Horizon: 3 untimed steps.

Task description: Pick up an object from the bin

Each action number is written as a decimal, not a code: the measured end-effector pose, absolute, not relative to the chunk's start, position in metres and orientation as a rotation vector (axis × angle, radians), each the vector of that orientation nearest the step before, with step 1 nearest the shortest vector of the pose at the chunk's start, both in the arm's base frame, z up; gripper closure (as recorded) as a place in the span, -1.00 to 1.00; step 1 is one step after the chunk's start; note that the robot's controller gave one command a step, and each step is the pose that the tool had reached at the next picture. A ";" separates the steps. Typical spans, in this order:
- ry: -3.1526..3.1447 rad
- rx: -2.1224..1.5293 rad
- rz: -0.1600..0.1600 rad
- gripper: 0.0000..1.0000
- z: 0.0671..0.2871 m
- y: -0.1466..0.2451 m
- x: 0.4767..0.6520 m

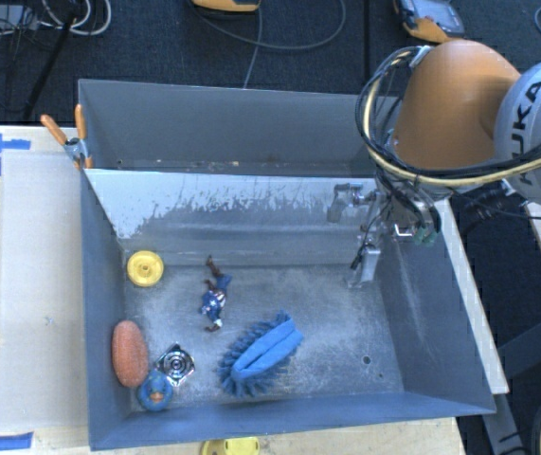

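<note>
My gripper (363, 265) hangs at the right side of the bin, near the back wall, above bare floor with nothing under it. The nearest loose thing is a blue bristly brush (262, 349), lying aslant on the floor well to the gripper's lower left. A small blue and white toy figure (214, 303) lies left of the brush, towards the middle of the bin. Neither touches the gripper.
A yellow round piece (145, 267) lies at the left. In the front left corner sit an orange-red oval (129, 352), a silver round thing (174, 363) and a small blue and orange thing (154, 393). The arm's orange cover and cables hang over the back right rim.
</note>
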<state>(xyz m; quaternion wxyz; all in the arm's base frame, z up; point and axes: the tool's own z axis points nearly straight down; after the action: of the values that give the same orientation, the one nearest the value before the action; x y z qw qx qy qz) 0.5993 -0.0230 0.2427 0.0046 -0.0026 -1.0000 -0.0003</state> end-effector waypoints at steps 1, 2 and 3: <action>-3.141 -0.008 -0.001 -1.00 0.248 -0.023 0.601; -3.143 0.113 0.002 -1.00 0.214 0.006 0.591; -3.141 0.059 -0.002 -1.00 0.165 0.027 0.586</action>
<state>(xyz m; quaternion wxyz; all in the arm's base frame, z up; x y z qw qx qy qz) 0.5858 0.0268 0.1654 0.0000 0.0189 -0.9998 -0.0005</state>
